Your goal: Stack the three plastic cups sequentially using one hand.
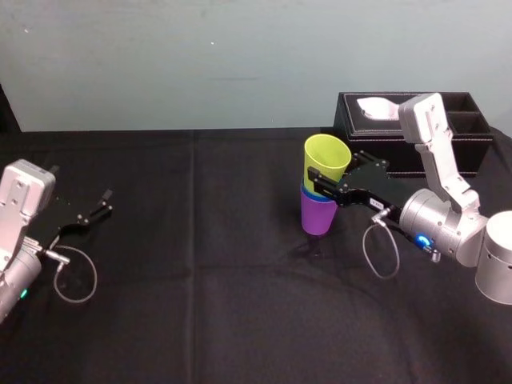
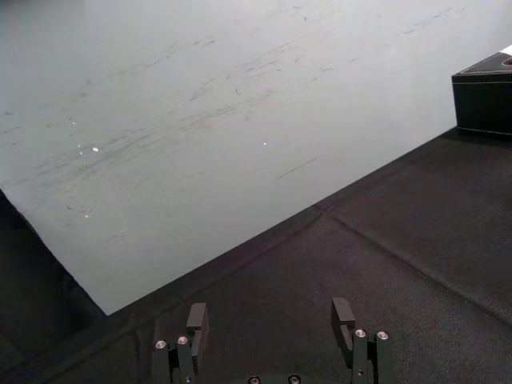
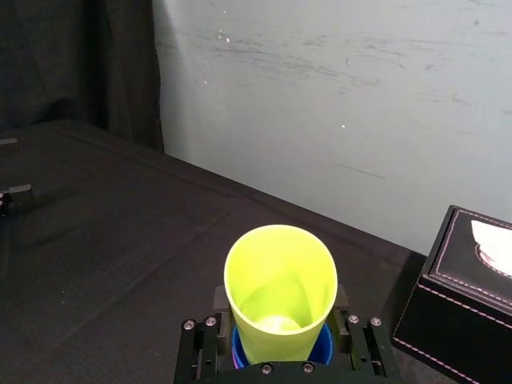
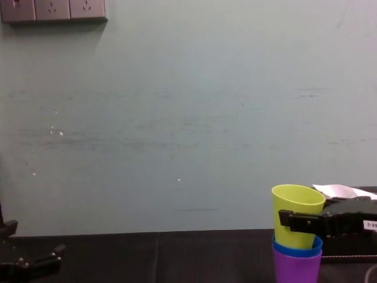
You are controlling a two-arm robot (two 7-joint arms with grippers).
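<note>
**Right claw grips the top cup of a three-cup stack**

Right claw (image 3: 280,308), on its silver-grey arm, reaches in level from the robot's right. Its two black fingers are closed on the sides of the yellow-green cup (image 1: 326,164), pinching it just above the blue cup's rim. That cup sits mouth up inside the blue cup (image 1: 307,192), of which only a rim band shows. The blue cup in turn nests in the purple cup (image 1: 318,218), which stands on the black surface (image 1: 200,264) right of centre.

The stack's long axis runs nearly upright, and the claw crosses it at a right angle. The yellow-green cup leans slightly and looks not fully seated. All three cups appear nested, so the task seems close to done. The likely remaining step is to settle the top cup straight down along that axis, then spread the fingers and back off to the right without tipping the stack.

A black tissue box (image 1: 464,128) sits just behind the arm. The left claw (image 2: 270,320) rests well apart at the far left, fingers spread and holding nothing.
</note>
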